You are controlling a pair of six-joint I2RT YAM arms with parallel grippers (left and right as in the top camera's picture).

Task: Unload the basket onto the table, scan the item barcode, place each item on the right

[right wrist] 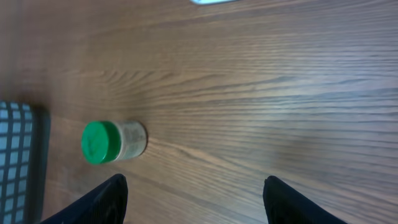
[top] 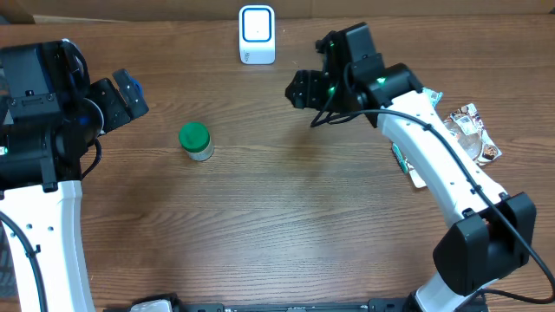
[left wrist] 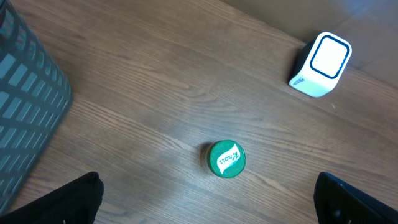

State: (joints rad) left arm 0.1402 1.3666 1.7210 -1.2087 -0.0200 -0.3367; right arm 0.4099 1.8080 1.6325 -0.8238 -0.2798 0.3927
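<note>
A brown wood-grain tabletop (top: 277,234) fills the overhead view. Near its right edge lies a crinkled silvery foil packet with a printed picture (top: 473,132). Close by, toward the middle, a flat white-and-teal packet (top: 406,165) shows only in part. A grey bin with a grid-patterned wall (left wrist: 28,112) stands at the left edge of the left wrist view.

A wood-grain table (top: 286,217) shows a smooth, low-sheen finish. On the small jar (right wrist: 132,139), the green lid (top: 194,136) is smooth plastic with a slight gloss. The white scanner (top: 257,35) has a glossy plastic shell. The packets (top: 473,132) look like crinkled, shiny foil. The right arm (top: 434,165) wears smooth white casing, and a grey bin (left wrist: 25,112) appears woven.
</note>
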